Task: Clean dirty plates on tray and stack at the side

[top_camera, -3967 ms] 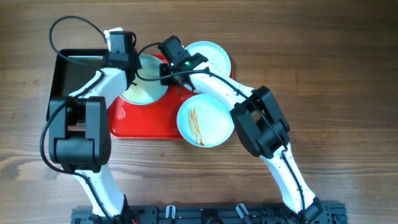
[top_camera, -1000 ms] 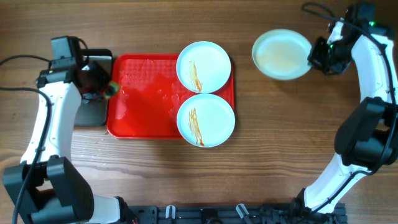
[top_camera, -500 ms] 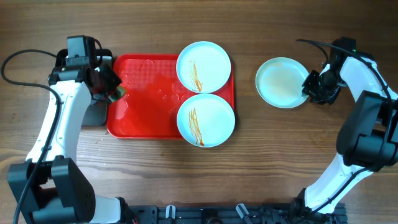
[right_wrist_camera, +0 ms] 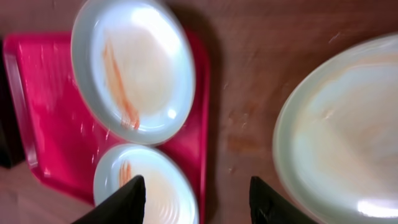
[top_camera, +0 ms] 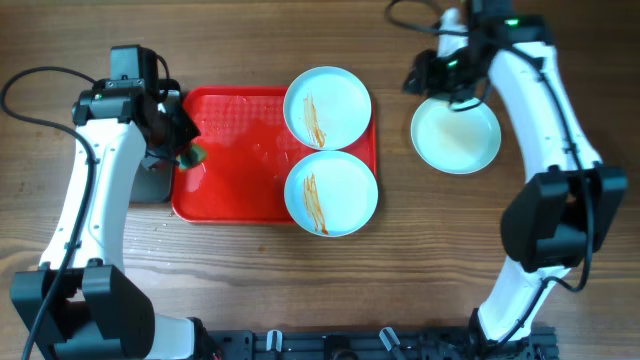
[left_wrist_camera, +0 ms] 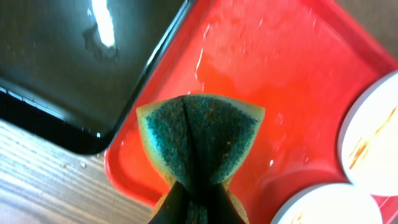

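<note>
The left claw [top_camera: 181, 146] is clamped shut on a green-and-yellow sponge [left_wrist_camera: 199, 134], folded double between its fingers and hanging over the left edge of the red tray [top_camera: 230, 165], beside the black tray [left_wrist_camera: 68, 56]. The right claw [right_wrist_camera: 196, 202] stands open with nothing between its fingers. It hangs over the wooden table [top_camera: 300, 290] at the far-left rim of the wiped plate [top_camera: 456, 136], well above that rim and not touching it.

Half a second ago the right claw sat against that plate's right edge. It has since let go and swung to the far side, while the plate stayed where it lay. A second ago the plate was farther back. The left claw has shifted only slightly, bringing the sponge just inside the tray.

The near plate [top_camera: 331, 193] sits at the tray's near right corner, overhanging the rim, with thin orange-brown streaks down its middle. The wiped plate lies flat on the table to the right of the tray, well apart from it, showing only a faint tan haze. The far plate [top_camera: 327, 107] sits at the tray's far right corner, just beside the near one, streaked likewise.
</note>
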{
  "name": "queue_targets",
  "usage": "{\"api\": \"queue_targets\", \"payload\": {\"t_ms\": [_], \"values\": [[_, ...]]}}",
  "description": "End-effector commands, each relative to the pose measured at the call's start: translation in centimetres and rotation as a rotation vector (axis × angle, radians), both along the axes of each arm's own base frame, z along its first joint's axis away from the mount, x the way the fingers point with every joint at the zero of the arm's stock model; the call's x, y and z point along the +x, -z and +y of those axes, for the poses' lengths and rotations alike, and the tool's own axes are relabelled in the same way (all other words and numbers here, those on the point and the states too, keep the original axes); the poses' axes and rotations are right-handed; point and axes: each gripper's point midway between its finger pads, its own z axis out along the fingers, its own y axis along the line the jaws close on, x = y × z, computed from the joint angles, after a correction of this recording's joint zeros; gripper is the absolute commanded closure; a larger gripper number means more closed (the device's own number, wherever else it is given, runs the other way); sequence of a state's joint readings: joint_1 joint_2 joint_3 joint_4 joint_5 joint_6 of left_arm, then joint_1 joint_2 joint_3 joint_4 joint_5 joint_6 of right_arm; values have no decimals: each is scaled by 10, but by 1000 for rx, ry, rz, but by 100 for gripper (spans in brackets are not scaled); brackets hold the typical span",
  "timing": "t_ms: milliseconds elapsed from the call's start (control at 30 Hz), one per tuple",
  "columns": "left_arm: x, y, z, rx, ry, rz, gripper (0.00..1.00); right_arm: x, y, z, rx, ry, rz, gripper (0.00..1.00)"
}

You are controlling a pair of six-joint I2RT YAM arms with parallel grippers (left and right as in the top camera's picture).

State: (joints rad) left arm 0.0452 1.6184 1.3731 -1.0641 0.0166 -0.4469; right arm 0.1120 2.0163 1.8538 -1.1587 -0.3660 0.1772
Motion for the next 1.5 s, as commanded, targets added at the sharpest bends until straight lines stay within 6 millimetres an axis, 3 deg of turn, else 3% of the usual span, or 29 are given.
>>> {"api": "queue_targets", "payload": {"t_ms": [0,167,267,367,467,700,833,900,1000,1200,1333,1467], "values": [[2,0,-12,-8,59,12,96,-31,7,20,-1,-69,96,47],[30,0,-34,-4,124,-83,96,-83,45,50,-35,-177,254,55],[42,-4,-37,-5,128,-131,96,-101,68,62,-47,-212,291,60],[43,-3,-37,-7,122,-135,96,-113,89,67,-67,-232,306,62],[44,-4,-38,-7,122,-136,96,-120,110,51,-174,-190,321,62],[45,-4,-38,-7,121,-141,96,-121,126,51,-175,-197,299,73],[44,-3,-38,-8,121,-136,96,-122,127,51,-175,-204,297,84],[44,-3,-38,-8,121,-136,96,-121,127,51,-174,-203,294,95],[44,-3,-37,-7,121,-137,96,-123,127,52,-167,-205,304,96],[44,-3,-37,-7,121,-137,96,-132,112,72,-70,-246,339,96],[44,-3,-37,-7,121,-137,96,-122,92,102,-59,-310,261,96],[44,-3,-37,-7,121,-137,96,-92,71,145,-17,-294,102,96]]}}
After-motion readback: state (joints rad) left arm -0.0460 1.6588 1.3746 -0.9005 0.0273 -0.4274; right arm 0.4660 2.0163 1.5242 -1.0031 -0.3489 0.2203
